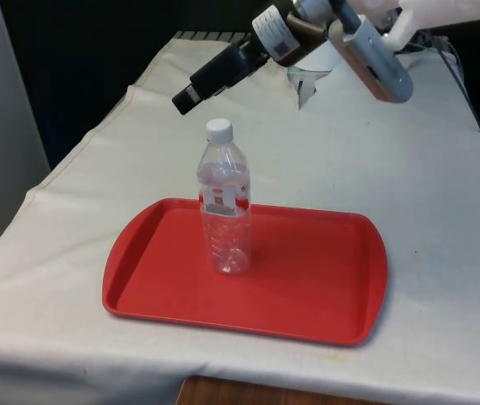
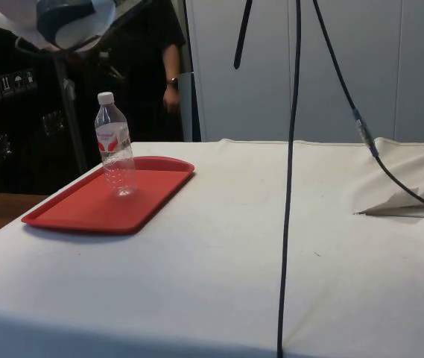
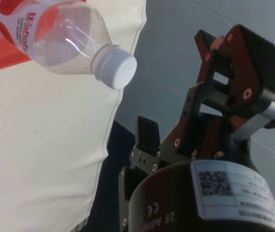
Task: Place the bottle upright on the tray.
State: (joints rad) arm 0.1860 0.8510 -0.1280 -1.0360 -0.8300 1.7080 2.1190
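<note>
Now, gripper: upper left of the front view, above the bottle, touching nothing; its jaws are wide open.
Tray: red, holds the clear bottle upright, white-capped.

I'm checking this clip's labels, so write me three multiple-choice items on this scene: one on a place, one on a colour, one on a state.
1. Where does the clear plastic bottle with the white cap stand?
A. on the red rectangular plastic tray
B. on the white tablecloth beside the tray
C. between the fingers

2. What colour is the bottle's cap?
A. blue
B. white
C. red

3. How is the bottle posed?
A. lying on its side
B. upside down
C. upright, cap up

Answers:
1 A, since front and side views show its base on the tray floor.
2 B, since the cap reads white in all three views.
3 C, since it stands vertical with the black gripper above it and apart from it.
</note>
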